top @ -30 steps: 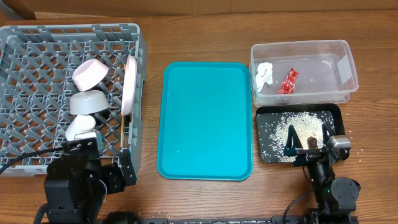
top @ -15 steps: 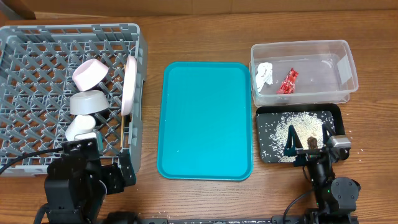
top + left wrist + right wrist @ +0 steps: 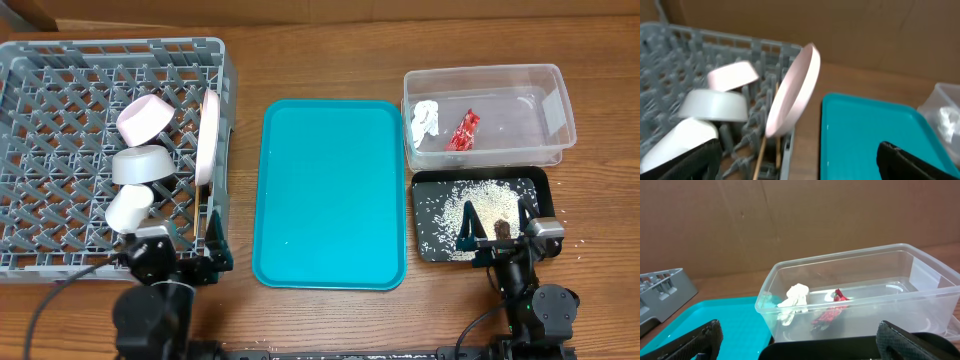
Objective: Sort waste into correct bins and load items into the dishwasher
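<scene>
The grey dish rack (image 3: 60,90) holds a pinkish bowl (image 3: 148,115), a grey bowl (image 3: 138,163), a white cup (image 3: 128,208) and a plate (image 3: 208,140) standing on edge. In the left wrist view the plate (image 3: 795,90) leans over two chopsticks (image 3: 762,150). The clear tub (image 3: 540,75) holds the tissue (image 3: 425,118) and the red wrapper (image 3: 463,131). The black tray (image 3: 428,185) holds rice (image 3: 470,205) and a brown lump (image 3: 503,228). My left gripper (image 3: 195,265) is open and empty at the rack's front right corner. My right gripper (image 3: 497,232) is open and empty over the black tray's front edge.
A large teal tray (image 3: 333,190) lies between the rack and the bins, with nothing on it. A few rice grains lie on the wood by the black tray's right side. A cardboard wall stands behind the table.
My left arm has moved a little forward and down at the rack's front corner. The right arm and all the objects have not moved.
</scene>
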Action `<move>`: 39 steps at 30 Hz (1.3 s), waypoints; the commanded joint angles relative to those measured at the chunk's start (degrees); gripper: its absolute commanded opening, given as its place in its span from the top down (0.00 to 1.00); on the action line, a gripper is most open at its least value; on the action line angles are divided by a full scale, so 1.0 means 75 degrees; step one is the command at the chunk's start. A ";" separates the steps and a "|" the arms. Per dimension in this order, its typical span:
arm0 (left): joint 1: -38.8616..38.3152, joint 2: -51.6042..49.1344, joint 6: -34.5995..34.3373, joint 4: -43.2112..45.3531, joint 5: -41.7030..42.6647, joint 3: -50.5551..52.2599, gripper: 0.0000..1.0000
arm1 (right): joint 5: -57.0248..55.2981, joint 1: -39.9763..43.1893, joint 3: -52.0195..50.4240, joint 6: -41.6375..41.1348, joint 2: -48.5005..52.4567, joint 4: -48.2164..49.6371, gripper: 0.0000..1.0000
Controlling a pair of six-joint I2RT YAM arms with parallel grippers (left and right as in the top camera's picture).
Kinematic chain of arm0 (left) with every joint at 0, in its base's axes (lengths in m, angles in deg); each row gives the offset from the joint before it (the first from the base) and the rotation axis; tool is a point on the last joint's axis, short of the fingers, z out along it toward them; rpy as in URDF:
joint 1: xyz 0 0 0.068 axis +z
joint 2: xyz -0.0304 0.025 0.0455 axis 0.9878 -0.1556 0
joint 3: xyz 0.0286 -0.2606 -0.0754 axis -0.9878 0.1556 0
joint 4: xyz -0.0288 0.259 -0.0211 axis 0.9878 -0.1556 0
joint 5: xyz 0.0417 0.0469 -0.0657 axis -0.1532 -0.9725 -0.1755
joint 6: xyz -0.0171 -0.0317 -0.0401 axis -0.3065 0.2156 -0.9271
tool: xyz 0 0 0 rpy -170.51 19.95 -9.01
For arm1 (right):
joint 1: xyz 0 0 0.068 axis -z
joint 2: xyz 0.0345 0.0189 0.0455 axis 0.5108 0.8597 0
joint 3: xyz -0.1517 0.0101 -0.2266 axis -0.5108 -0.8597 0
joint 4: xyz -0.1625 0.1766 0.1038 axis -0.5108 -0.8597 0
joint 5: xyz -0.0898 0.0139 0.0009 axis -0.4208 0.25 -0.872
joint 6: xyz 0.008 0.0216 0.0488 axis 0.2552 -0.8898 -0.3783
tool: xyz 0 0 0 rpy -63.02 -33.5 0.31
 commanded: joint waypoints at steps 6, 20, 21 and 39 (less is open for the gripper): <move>-0.0085 0.1378 0.0111 0.3602 0.0294 0.2760 0.00 | -0.0070 0.0020 -0.0076 0.0026 -0.0067 0.0026 0.00; -0.0111 0.1399 0.0102 0.3284 0.0283 0.3509 0.00 | -0.0070 0.0020 -0.0073 0.0026 -0.0067 0.0026 0.00; -0.0111 0.1367 0.0119 0.3375 0.0289 0.3506 0.00 | -0.0070 0.0020 -0.0073 0.0026 -0.0064 0.0026 0.00; -0.0105 0.1355 0.0125 0.3351 0.0259 0.3500 0.00 | -0.0070 0.0020 -0.0073 0.0026 -0.0064 0.0026 0.00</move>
